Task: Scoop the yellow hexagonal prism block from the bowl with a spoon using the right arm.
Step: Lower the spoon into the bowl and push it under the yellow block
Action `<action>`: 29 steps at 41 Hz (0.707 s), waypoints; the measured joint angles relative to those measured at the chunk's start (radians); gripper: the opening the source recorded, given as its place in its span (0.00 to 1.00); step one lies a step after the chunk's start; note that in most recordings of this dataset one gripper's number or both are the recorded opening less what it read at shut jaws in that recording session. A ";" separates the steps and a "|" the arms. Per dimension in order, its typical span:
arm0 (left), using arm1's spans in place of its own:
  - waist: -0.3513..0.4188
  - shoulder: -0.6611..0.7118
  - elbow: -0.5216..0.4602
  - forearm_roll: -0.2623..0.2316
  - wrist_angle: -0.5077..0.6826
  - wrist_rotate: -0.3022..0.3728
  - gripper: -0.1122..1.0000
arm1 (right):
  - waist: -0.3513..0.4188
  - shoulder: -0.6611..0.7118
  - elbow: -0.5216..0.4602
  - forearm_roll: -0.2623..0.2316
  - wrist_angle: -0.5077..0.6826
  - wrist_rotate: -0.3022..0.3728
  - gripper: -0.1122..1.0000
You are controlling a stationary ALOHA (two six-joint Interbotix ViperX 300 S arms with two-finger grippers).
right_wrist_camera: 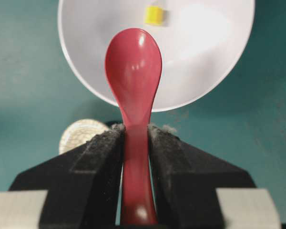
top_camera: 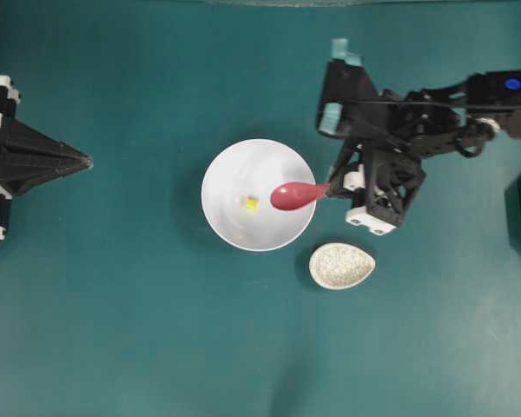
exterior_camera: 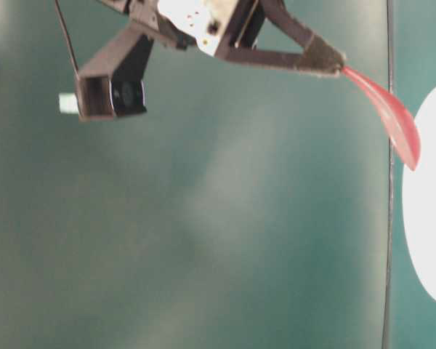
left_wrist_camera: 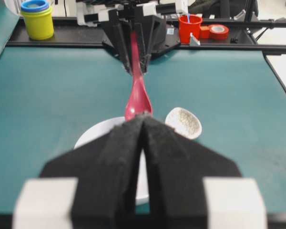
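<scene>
Teal counter [top_camera: 113, 330] all around, flat and matte, and over on the far left the left tool [top_camera: 85, 161] sits parked with its jaws pressed together, nothing in them. Moving in, the white bowl [top_camera: 230, 221] stands mid-counter, and there's the yellow block [top_camera: 251, 203] lying on the bowl's floor near the middle, apart from the wall. Just right of it hangs the red spoon [top_camera: 297, 195], scoop over the bowl's right side and close to the block, not yet under it. The right tool [top_camera: 333, 188] is clamped tight on the spoon's handle, a sound place to hold. My read: the spoon is stiff and glossy, so it could twist in the pads; the block looks light and liable to skate away. Below right sits a speckled dish [top_camera: 342, 266]. No readable writing anywhere.
</scene>
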 measured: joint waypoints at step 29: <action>0.000 0.000 0.000 0.000 0.032 0.011 0.09 | 0.000 0.178 -0.201 -0.129 0.193 0.035 0.30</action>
